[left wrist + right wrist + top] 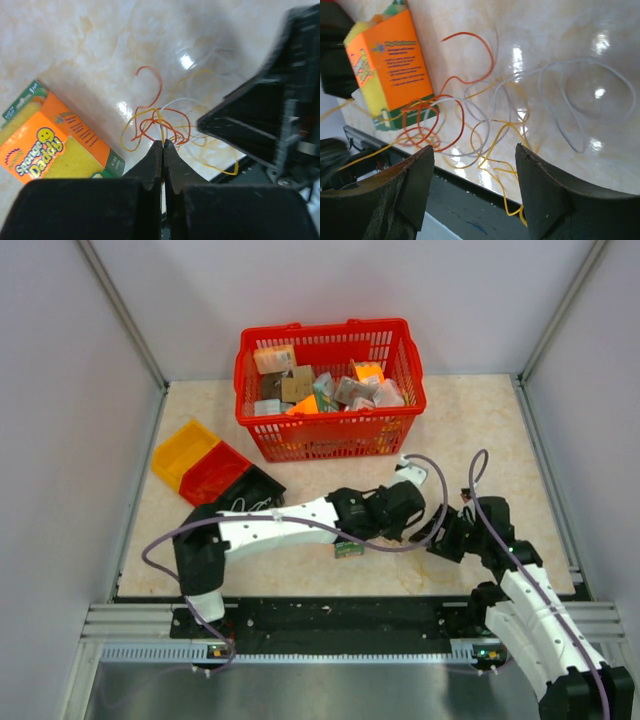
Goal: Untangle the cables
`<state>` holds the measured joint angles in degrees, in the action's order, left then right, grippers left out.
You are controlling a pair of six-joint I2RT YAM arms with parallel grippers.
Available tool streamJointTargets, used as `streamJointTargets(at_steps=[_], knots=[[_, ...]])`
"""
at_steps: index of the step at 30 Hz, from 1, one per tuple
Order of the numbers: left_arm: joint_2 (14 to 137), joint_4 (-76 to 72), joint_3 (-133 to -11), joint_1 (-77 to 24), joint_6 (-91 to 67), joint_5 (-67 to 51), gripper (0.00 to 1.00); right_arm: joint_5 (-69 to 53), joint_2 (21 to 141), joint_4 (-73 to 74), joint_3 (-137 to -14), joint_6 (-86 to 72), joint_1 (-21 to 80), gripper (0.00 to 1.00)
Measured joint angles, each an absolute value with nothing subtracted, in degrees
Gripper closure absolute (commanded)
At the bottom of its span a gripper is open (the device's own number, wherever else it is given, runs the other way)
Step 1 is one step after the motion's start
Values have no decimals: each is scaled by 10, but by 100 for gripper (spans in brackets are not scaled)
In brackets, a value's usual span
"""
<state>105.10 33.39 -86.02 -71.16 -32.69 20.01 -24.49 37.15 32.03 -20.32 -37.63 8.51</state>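
Handling these limp, thin orange-yellow-white wires, my left jaws pinch one strand, right jaws spread; I'd grab loose ends.

Sponge box adj. to cables

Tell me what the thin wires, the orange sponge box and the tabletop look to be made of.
The cables look like fine wire in smooth plastic insulation, orange, yellow and white, and they hold springy loops. The box looks like printed cardboard, given its sharp folded edges and flat panels. The table is polished stone or a marble-look laminate. It is veined and glossy with lamp glare, so I cannot tell which.
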Motion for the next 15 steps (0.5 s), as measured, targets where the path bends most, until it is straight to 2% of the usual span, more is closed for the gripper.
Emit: streamJointTargets(at_steps=[4, 11, 12, 15], knots=[[969, 306, -860, -707, -312, 172, 100, -289, 378, 291, -203, -371, 85, 41], [909, 275, -888, -703, -298, 129, 100, -307, 412, 245, -203, -378, 85, 89], [909, 275, -891, -703, -298, 126, 100, -299, 414, 244, -203, -379, 86, 93], [908, 283, -896, -703, -295, 119, 100, -225, 419, 247, -203, -396, 86, 93]])
